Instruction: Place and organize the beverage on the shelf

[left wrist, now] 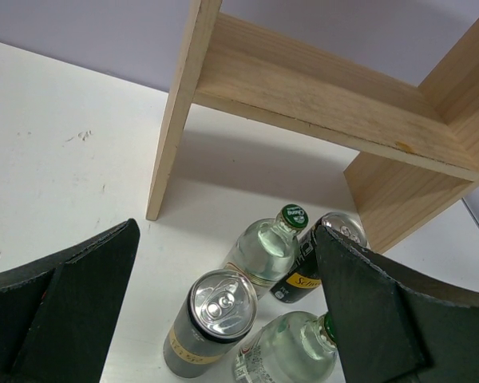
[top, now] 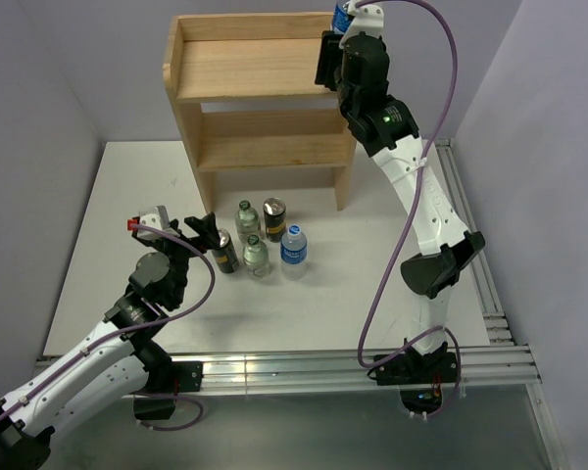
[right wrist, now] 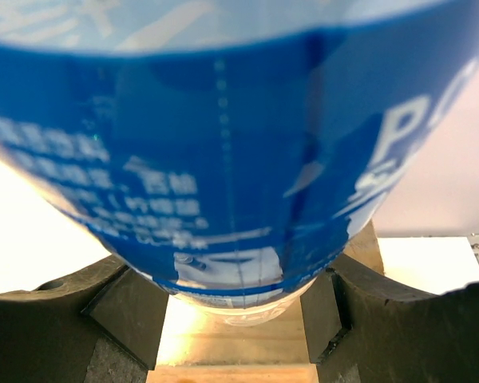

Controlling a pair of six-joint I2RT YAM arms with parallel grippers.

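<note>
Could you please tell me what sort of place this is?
Most likely a robotics lab test cell, not a shop: plain pale lilac walls box in a white tabletop, silver aluminium rails at its near edge carry two robot arms, and a light unpainted wooden shelf stands on it.
</note>
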